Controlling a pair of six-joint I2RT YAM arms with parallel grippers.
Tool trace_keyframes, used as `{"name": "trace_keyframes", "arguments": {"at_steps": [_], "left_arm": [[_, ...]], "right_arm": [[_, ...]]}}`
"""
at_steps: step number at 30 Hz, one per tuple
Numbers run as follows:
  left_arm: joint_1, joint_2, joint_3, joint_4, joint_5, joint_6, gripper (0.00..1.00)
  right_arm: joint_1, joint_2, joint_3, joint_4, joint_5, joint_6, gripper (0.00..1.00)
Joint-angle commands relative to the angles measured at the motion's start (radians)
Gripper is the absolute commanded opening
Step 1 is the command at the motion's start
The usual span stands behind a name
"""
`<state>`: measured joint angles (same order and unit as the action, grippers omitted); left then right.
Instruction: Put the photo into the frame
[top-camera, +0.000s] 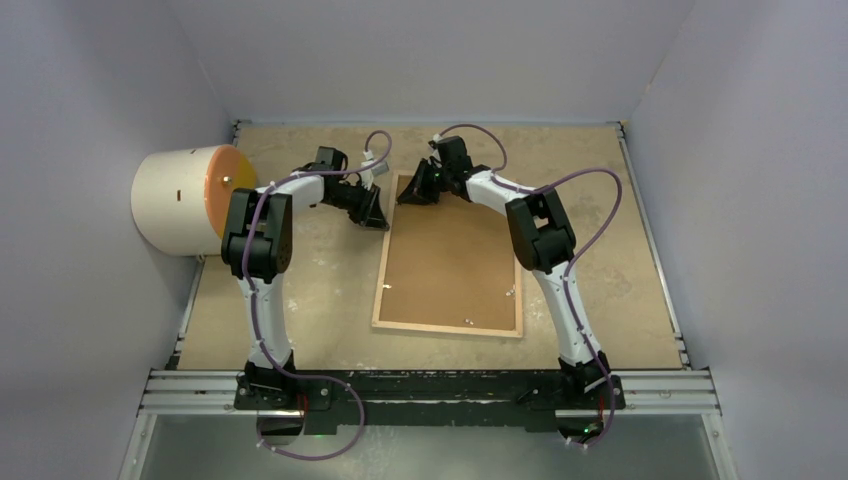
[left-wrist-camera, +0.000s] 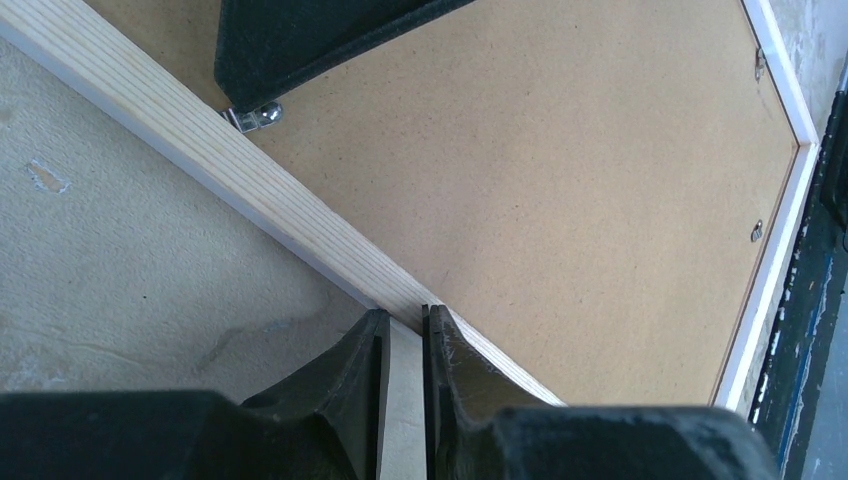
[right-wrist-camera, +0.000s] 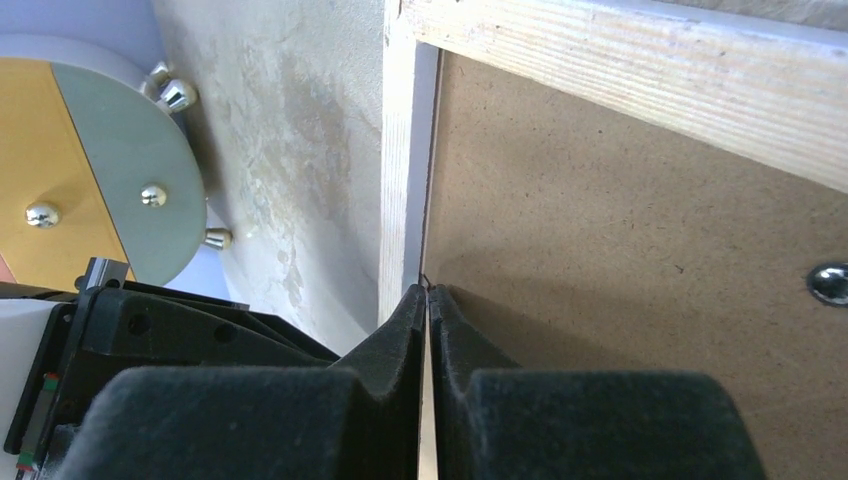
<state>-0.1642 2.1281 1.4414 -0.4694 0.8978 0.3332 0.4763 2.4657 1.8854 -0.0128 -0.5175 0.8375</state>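
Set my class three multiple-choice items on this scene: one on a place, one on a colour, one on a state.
1. Where on the thin rectangular wood-edged frame do the left end effector and the right end effector work?
A. near right corner
B. far left corner
C. middle of the near edge

2. What colour is the flat fibreboard panel filling the frame?
A. brown
B. red
C. blue

3. What is the state of the left end effector?
A. wide open above the table
B. closed on the frame's wood rail
C. holding a cup

Answers:
1. B, as the top view shows both arms reaching to that corner.
2. A, as the panel is plain brown in every view.
3. B, as the left wrist view shows the rail filling the gap between its fingers.
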Motion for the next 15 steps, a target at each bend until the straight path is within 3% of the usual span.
{"name": "trace_keyframes", "arguments": {"at_steps": [1,15], "left_arm": [[-0.02,0.029,-0.038,-0.002,-0.015,0.062,0.12],[-0.016,-0.003,-0.033,-0.043,-0.018,0.092,0.11]], "right_arm": [[0.013,0.028,0.041,-0.032,-0.033,-0.013,0.06],[-0.018,-0.008,0.093,-0.091,-0.008,-0.068,0.08]]}}
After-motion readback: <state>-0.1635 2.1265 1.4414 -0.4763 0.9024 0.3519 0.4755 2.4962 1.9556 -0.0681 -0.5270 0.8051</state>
